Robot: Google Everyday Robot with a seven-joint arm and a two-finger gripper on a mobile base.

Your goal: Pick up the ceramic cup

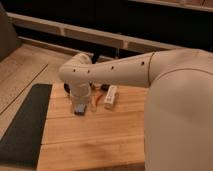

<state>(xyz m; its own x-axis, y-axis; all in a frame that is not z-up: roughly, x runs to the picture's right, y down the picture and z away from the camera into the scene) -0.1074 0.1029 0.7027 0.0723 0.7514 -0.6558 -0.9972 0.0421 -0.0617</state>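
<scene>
Though its state cannot be told, the gripper (79,108) hangs low near the white bottle (111,96).

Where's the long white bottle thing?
In the camera view, the white bottle lies on the wooden table near its far edge, right of the gripper, with a small orange thing between them.

Smooth cream-white arm (120,70) of rounded segments with small dark holes, its dark-tipped hand (79,108) above the table (100,140)
</scene>
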